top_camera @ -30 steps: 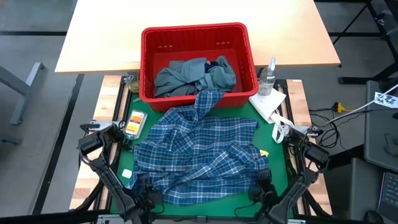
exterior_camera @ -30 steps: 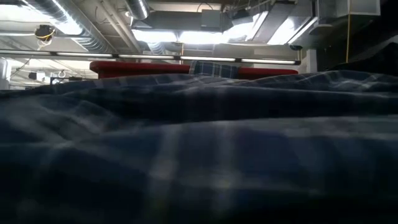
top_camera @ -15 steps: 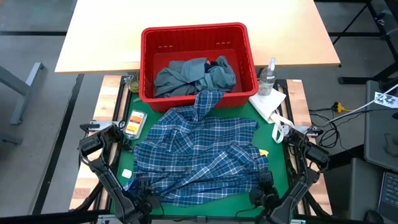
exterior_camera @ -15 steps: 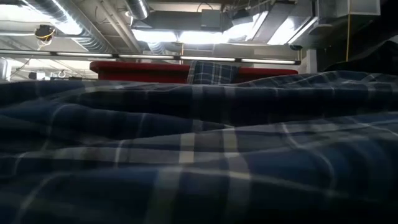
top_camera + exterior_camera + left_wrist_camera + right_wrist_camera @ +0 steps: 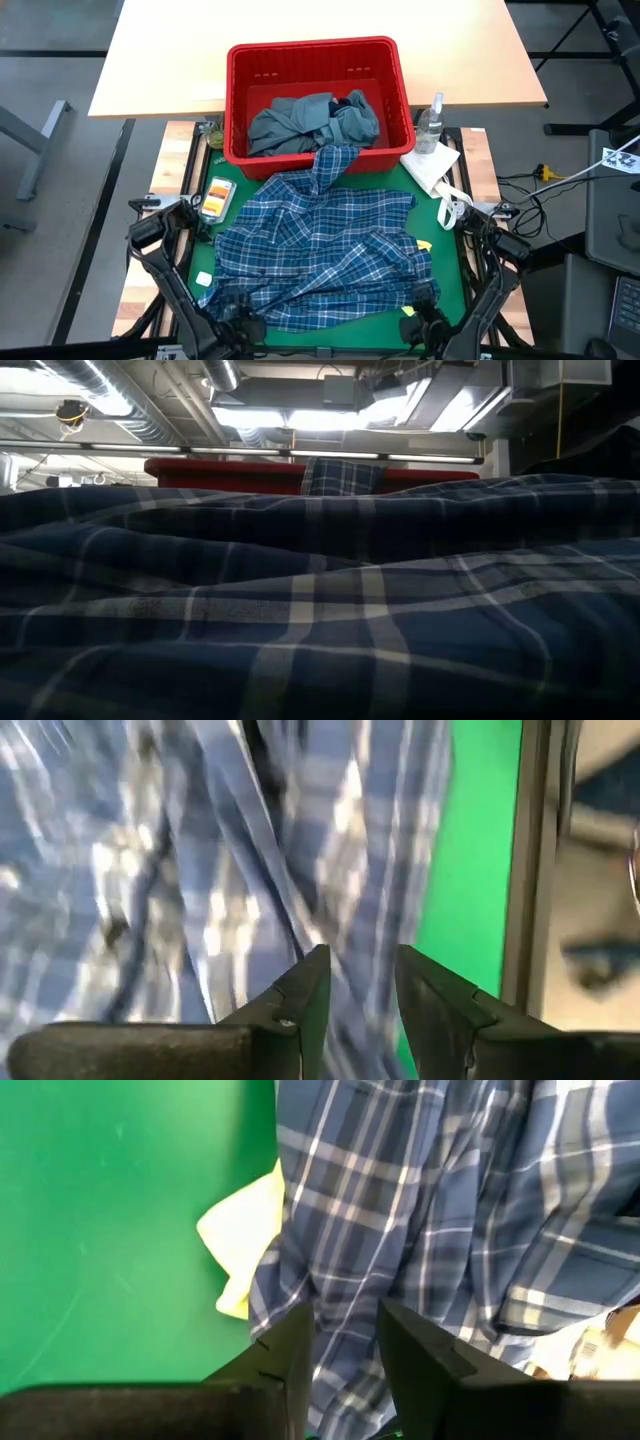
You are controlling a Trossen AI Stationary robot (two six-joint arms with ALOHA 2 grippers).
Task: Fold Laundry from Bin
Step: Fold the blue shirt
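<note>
The blue-white plaid shirt lies crumpled across the green mat. One sleeve is draped over the near rim of the red bin. Inside the bin lies a grey-blue garment. A small yellow garment peeks out from under the shirt's right edge. At the table's near edge my left gripper and my right gripper are each shut on the shirt's near edge. In the low view the plaid shirt fills the foreground and hides both grippers. My left gripper pinches the shirt's near edge at its left end between the two fingers, slanting down from the near side. One layer or several, I cannot tell. My right gripper pinches the shirt's near edge at its right end between the two fingers, slanting down from the near side. Folds run from the hold out over the mat.
A clear spray bottle and a white paper towel sit right of the bin. An orange-and-white object and a small white piece lie on the mat's left side. A pale wooden table lies beyond the bin.
Both grippers have come down and drawn a little toward the table's near edge, taking the shirt's near edge along. The rest of the shirt stays on the mat, its sleeve still over the bin's rim.
</note>
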